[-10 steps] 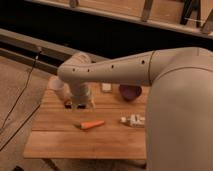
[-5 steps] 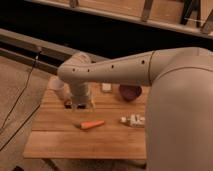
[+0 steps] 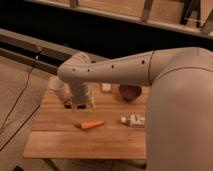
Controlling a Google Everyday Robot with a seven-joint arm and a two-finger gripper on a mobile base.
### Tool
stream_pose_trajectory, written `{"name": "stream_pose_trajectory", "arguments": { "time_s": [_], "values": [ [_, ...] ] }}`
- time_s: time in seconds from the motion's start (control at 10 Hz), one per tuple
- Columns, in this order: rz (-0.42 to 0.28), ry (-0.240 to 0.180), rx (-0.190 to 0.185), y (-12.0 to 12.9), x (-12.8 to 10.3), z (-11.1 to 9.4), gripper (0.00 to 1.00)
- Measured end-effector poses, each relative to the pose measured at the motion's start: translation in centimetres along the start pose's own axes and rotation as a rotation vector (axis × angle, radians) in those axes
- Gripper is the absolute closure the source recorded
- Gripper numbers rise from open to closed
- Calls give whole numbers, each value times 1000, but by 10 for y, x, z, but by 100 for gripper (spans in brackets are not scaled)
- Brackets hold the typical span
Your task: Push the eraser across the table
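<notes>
A small orange carrot [image 3: 91, 124] lies near the front. To its right, a little apart, lies a white tube with a printed label [image 3: 132, 120]. Farther back sit a small white block [image 3: 106, 87] and, near it, a round dark purple thing [image 3: 130, 92]. A thin black cable [image 3: 20, 100] runs over the grey floor [image 3: 15, 80] on the left.

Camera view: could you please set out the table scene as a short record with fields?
table: light wooden planks
eraser: dark, far left part of the table, partly hidden by the gripper; contact unclear
gripper: well above the table, overlapping the eraser in view, fingers open, empty
carrot: lying nearer the camera than the gripper
white tube: right of the carrot
white block: far edge
dark red round thing: right of the block
</notes>
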Motion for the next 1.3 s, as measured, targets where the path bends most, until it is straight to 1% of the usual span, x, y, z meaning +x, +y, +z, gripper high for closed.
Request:
{"name": "stream_pose_trajectory", "arguments": {
  "time_s": [0.4,0.5,0.6,0.7,0.9,1.0,1.1,1.3],
  "values": [
    [0,0,1,-1,0,0,35],
    [11,1,7,-3,1,0,35],
    [48,10,38,-19,-2,3,35],
    [70,8,59,-29,-7,4,35],
    [82,-3,101,-40,-28,7,35],
    [66,-6,121,-40,-44,12,35],
    [55,-5,133,-41,-55,15,35],
    [24,7,155,-38,-82,29,35]
  ]
}}
